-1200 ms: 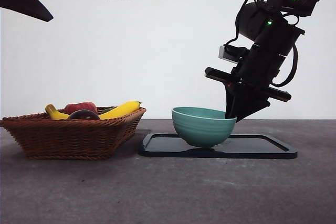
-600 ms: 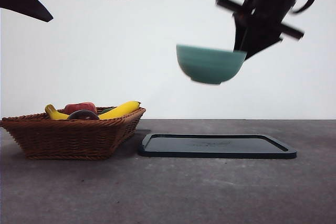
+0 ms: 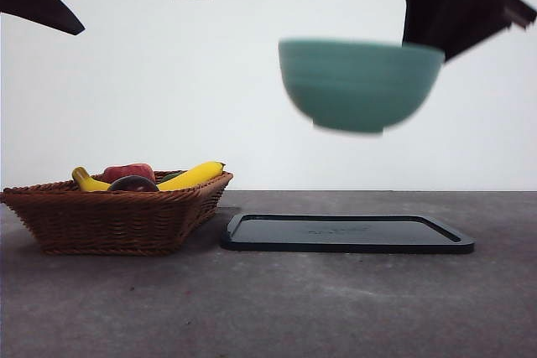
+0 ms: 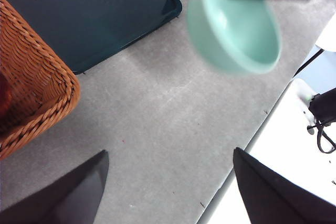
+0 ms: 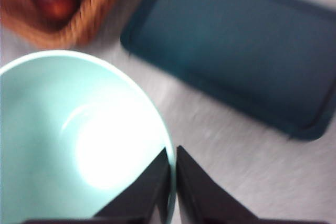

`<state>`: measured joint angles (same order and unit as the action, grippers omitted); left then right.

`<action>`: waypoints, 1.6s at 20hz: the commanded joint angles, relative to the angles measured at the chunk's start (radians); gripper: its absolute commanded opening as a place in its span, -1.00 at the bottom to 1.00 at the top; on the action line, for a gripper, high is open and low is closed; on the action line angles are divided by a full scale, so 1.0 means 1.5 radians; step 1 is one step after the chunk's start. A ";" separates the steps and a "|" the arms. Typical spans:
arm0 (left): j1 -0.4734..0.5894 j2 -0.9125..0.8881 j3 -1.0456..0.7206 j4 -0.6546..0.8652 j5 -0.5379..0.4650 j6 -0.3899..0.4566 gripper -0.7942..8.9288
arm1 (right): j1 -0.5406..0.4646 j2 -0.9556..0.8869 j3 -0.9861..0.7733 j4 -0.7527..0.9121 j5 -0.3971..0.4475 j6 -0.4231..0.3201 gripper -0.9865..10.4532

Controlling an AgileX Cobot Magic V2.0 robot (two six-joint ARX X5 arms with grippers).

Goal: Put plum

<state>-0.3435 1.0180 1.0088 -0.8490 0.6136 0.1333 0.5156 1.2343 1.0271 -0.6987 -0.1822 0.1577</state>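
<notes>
Now, bowl: teal bowl (image 3: 359,84) sits higher and nearer than before, above the black tray (image 3: 347,233).
Right claw (image 5: 172,174): pinched on its rim.
Left claw (image 4: 170,192): spread apart, idle.
Plum (image 3: 132,184): in wicker basket (image 3: 117,215).
Writing: none legible.

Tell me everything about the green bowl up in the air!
The bowl is teal-green outside, paler mint inside, smooth and glossy, round and deep, and empty. It hangs upright, high above the dark tray, touching nothing below. The right gripper pinches its rim, one jaw inside and one outside. It looks blurry.
</notes>
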 commanded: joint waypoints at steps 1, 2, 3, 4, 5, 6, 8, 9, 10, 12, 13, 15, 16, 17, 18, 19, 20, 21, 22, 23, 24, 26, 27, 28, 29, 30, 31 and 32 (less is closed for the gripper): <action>-0.003 0.003 0.012 0.003 0.006 0.008 -0.07 | 0.021 0.005 -0.041 0.042 0.000 0.018 -0.81; -0.003 0.003 0.012 0.003 0.006 0.008 -0.07 | 0.030 0.007 -0.065 0.065 0.000 0.029 -0.81; -0.003 0.003 0.012 0.003 0.006 0.008 -0.07 | 0.036 0.010 -0.086 0.085 0.001 0.034 -0.81; -0.003 0.003 0.012 0.003 0.006 0.008 -0.07 | 0.040 0.015 -0.104 0.099 0.002 0.036 -0.81; -0.003 0.003 0.012 0.003 0.006 0.008 -0.07 | 0.044 0.023 -0.118 0.111 0.002 0.041 -0.81; -0.003 0.003 0.012 0.003 0.006 0.008 -0.07 | 0.047 0.032 -0.130 0.123 0.002 0.046 -0.81; -0.003 0.003 0.012 0.003 0.006 0.008 -0.07 | 0.050 0.055 -0.139 0.131 0.005 0.047 -0.81; -0.003 0.003 0.012 0.003 0.006 0.008 -0.07 | 0.051 0.066 -0.139 0.132 0.011 0.046 -0.81; -0.003 0.003 0.012 0.003 0.006 0.008 -0.07 | 0.054 0.079 -0.139 0.135 0.020 0.045 -0.81; -0.003 0.003 0.012 0.003 0.006 0.008 -0.07 | 0.054 0.101 -0.139 0.138 0.020 0.044 -0.81; -0.003 0.003 0.012 0.003 0.006 0.008 -0.07 | 0.054 0.111 -0.139 0.139 0.020 0.043 -0.81; -0.003 0.003 0.012 0.003 0.006 0.008 -0.07 | 0.057 0.130 -0.139 0.144 0.020 0.042 -0.81; -0.003 0.003 0.012 0.003 0.006 0.008 -0.07 | 0.059 0.136 -0.139 0.147 0.020 0.041 -0.81; -0.003 0.003 0.012 0.003 0.006 0.008 -0.07 | 0.061 0.137 -0.139 0.152 0.021 0.042 -0.81; -0.003 0.003 0.012 0.003 0.006 0.008 -0.07 | 0.061 0.137 -0.139 0.156 0.021 0.042 -0.81; -0.003 0.003 0.012 0.003 0.006 0.008 -0.07 | 0.061 0.137 -0.139 0.157 0.021 0.042 -0.81; -0.003 0.003 0.012 0.003 0.006 0.008 -0.07 | 0.061 0.137 -0.139 0.155 0.020 0.042 -0.81; -0.003 0.003 0.012 0.003 0.006 0.008 -0.07 | 0.061 0.137 -0.139 0.152 0.020 0.042 -0.81; -0.003 0.003 0.012 0.003 0.006 0.008 -0.07 | 0.061 0.137 -0.139 0.149 0.020 0.042 -0.80; -0.003 0.003 0.012 0.003 0.006 0.008 -0.07 | 0.061 0.137 -0.139 0.148 0.019 0.042 -0.75; -0.003 0.003 0.012 0.003 0.006 0.008 -0.07 | 0.061 0.137 -0.139 0.148 0.020 0.045 -0.59; -0.003 0.003 0.012 0.003 0.006 0.008 -0.07 | 0.061 0.136 -0.139 0.149 0.020 0.047 -0.36; -0.003 0.003 0.012 0.003 0.006 0.008 -0.07 | 0.061 0.134 -0.137 0.149 0.019 0.047 -0.33; -0.003 0.003 0.012 0.003 0.006 0.008 -0.07 | 0.061 0.127 -0.135 0.148 0.020 0.047 -0.33; -0.003 0.003 0.012 0.003 0.006 0.008 -0.07 | 0.061 0.117 -0.132 0.148 0.020 0.047 -0.33; -0.003 0.003 0.012 0.003 0.006 0.008 -0.07 | 0.061 0.104 -0.129 0.149 0.021 0.047 -0.33; -0.003 0.003 0.012 0.003 0.006 0.008 -0.07 | 0.060 0.088 -0.125 0.148 0.023 0.047 -0.33; -0.003 0.003 0.012 0.003 0.006 0.008 -0.07 | 0.060 0.069 -0.119 0.146 0.023 0.047 -0.33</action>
<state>-0.3435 1.0180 1.0088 -0.8494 0.6136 0.1333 0.5991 1.3319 0.8272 -0.4885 -0.1532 0.2176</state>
